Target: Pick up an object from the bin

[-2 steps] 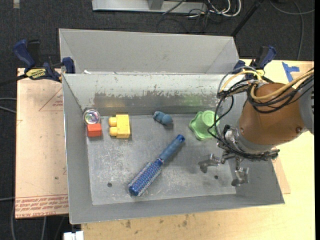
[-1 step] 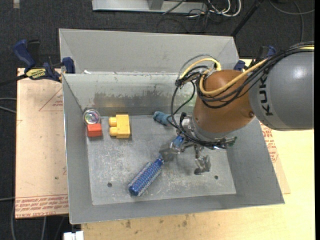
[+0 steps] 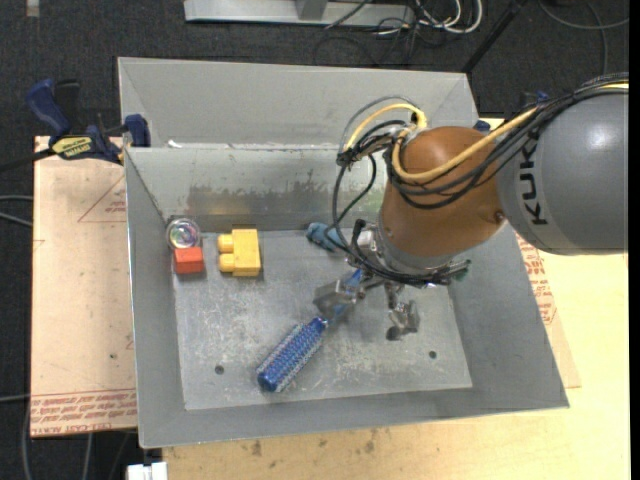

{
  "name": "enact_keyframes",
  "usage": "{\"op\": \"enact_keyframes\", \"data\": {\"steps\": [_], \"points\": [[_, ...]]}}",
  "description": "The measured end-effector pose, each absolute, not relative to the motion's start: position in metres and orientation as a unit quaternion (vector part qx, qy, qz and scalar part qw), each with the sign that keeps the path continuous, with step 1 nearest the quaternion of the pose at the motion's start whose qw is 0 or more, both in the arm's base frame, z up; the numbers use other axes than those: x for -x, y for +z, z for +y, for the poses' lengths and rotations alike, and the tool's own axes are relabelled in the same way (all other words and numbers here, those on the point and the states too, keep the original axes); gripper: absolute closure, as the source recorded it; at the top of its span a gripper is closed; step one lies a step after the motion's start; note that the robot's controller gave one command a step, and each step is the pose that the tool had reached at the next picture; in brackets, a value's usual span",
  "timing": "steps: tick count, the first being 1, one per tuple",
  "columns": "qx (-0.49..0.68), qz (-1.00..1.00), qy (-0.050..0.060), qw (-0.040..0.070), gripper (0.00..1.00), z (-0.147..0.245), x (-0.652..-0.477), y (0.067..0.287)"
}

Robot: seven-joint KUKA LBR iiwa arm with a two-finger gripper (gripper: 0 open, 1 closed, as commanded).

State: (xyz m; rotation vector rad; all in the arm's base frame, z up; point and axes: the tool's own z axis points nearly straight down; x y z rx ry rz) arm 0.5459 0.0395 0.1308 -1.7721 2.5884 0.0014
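Lower middle of frame, on bin floor: blue bristly brush [image 3: 292, 355], lying diagonally, upper-right end just beside one gripper finger [image 3: 338, 300]; contact unclear. Gripper [image 3: 370, 310] right of brush tip, low over bare floor, fingers spread apart, nothing between them. Orange wrist cover [image 3: 440, 193] with cables above. Upper left of floor: yellow block [image 3: 240, 252], just beside it red block [image 3: 188, 260] with shiny round piece [image 3: 183, 233] at its upper edge. Grey bin [image 3: 150, 298] around all.

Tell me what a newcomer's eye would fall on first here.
The arm's big orange-brown wrist cover looms over the bin's right half, its jaws spread open beneath it. Just left of them a blue ridged stick lies slantwise on the floor; a yellow block and a red block sit at the far left.
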Motion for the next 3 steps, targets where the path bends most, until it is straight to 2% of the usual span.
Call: {"op": "enact_keyframes", "data": {"steps": [1,2,3], "points": [[0.597,0.802,0.001,0.002,0.00,0.043,-0.594,0.087],[0.597,0.802,0.000,0.003,1.00,0.043,-0.595,0.089],[0.588,0.809,-0.002,0.005,1.00,0.049,-0.577,0.236]]}}
